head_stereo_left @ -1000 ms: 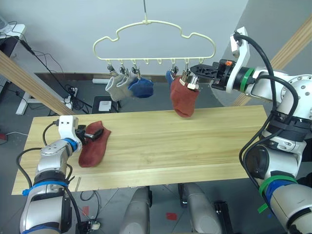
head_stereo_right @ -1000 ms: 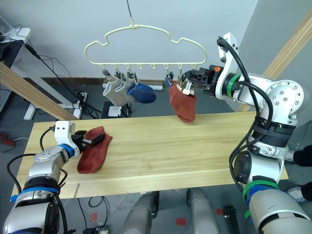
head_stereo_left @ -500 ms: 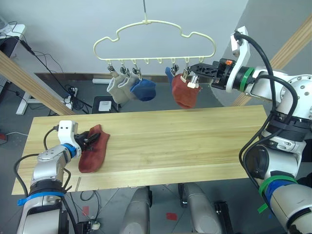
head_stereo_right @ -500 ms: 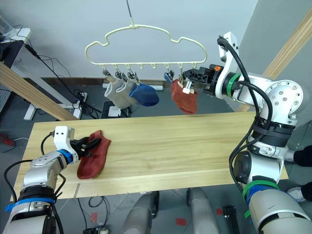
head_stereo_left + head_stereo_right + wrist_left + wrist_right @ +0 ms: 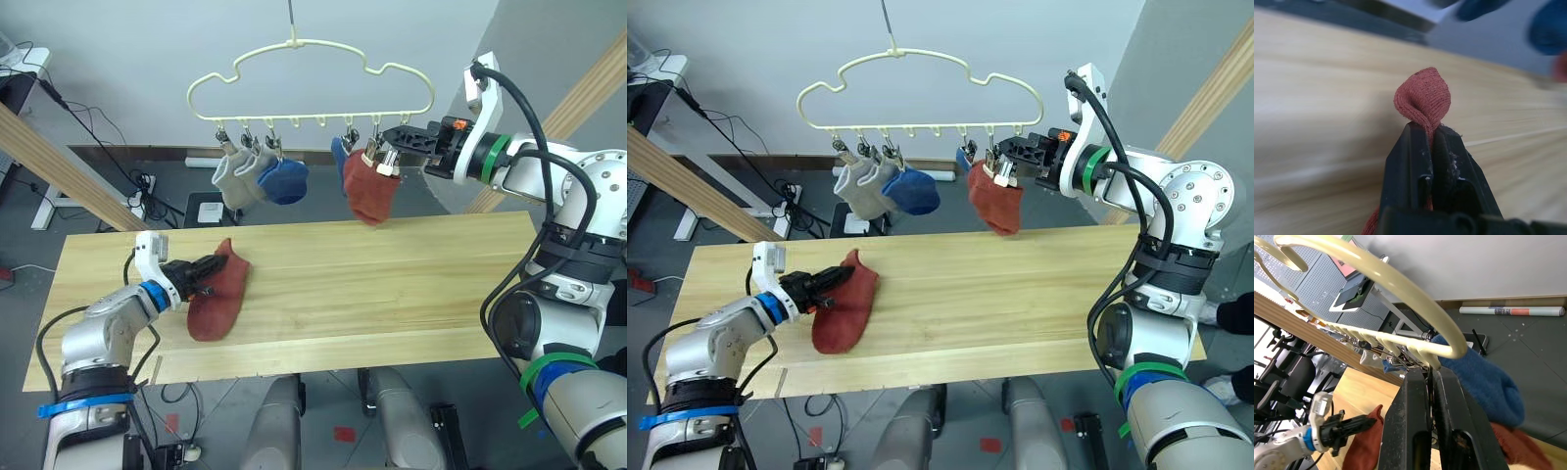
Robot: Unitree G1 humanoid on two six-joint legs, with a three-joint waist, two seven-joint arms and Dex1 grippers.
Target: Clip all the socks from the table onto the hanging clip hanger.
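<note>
A rust-red sock [image 5: 220, 299] lies on the left part of the light-wood table [image 5: 411, 284]. My left gripper [image 5: 206, 266] is shut on one end of it, and the pinched fabric bulges past the fingertips [image 5: 1422, 98]. The pale-yellow clip hanger [image 5: 304, 59] hangs above the table's far edge. Clipped to it are two grey socks [image 5: 235, 181], a blue sock [image 5: 284, 179], a second blue sock [image 5: 1484, 382] and another rust-red sock [image 5: 370, 196]. My right gripper [image 5: 392, 147] is shut on a clip at the hanger's right end, just above that red sock.
Slanted wooden beams stand at the far left [image 5: 69, 166] and far right [image 5: 588, 83]. Cables and a power strip [image 5: 142, 191] lie on the floor behind the table. The table's middle and right are bare wood.
My left gripper has shut on the end of the red sock, which has shifted right along the table. The hanging red sock has swung a little. The right gripper has stayed put.
</note>
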